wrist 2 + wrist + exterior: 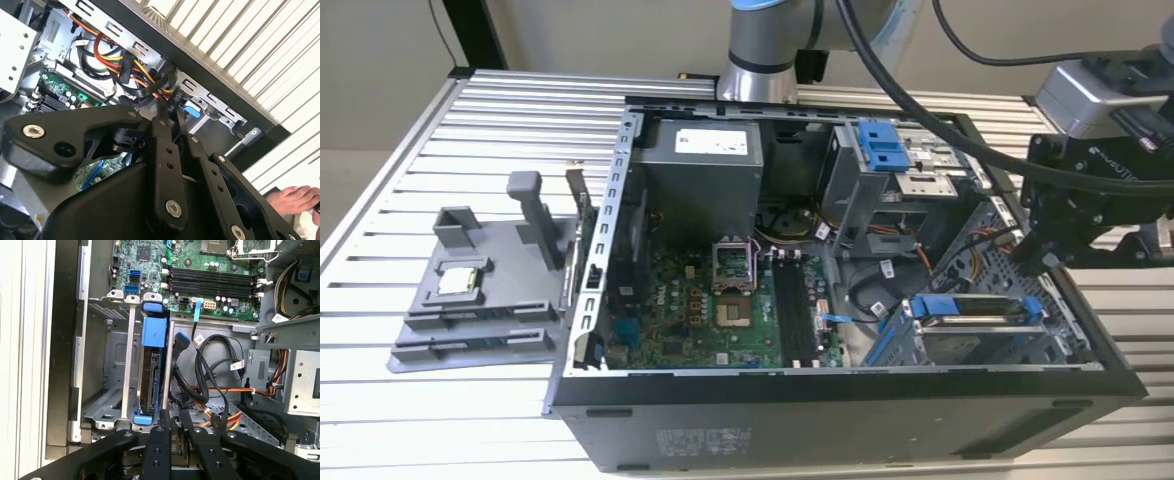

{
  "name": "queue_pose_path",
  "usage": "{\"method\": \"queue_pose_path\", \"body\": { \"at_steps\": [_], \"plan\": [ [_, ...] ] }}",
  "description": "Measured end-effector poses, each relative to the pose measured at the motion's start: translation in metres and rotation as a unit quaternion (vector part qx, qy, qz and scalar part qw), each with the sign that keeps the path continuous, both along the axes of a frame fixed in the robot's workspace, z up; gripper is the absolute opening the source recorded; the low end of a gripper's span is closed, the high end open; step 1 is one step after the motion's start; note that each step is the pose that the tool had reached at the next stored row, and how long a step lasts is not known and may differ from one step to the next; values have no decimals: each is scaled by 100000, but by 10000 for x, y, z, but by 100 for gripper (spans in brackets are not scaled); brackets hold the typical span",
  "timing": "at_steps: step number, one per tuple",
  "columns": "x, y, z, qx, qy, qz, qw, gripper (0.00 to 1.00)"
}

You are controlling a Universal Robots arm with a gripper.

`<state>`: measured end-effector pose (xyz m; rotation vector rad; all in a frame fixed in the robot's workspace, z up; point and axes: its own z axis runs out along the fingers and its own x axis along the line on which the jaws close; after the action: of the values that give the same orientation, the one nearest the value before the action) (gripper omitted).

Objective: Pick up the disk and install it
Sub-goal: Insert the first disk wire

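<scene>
The disk (974,312) already sits down in the drive cage (107,365) at about 4 o'clock in the open case (854,395), as the exterior view has it. It stands on edge between the cage rails with its blue bracket framing it. Its long edge runs roughly 9 to 3 o'clock across that view. The claw (1045,262) hangs just off the 3 o'clock end, so the disk lies at about 8 o'clock from it and close by. In the first wrist view the disk (151,372) stretches straight away from the claw (174,414), its near blue clip just beside one fingertip. The fingers (161,421) are drawn close with only a sliver between them, and I'd say they pinch a black cable connector. From where I stand, the drive looks seated rather than carried.
</scene>
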<state>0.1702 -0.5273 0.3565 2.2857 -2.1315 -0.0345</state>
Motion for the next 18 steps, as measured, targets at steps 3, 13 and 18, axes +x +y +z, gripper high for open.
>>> {"method": "queue_pose_path", "body": {
  "at_steps": [3,13,18],
  "plan": [
    [-59,-6,1,5,-3,-75,100000,0],
    [-181,-27,-1,-100,-429,-662,99997,0],
    [-203,-31,-9,-247,-1002,-1237,99987,0]
  ]
}}
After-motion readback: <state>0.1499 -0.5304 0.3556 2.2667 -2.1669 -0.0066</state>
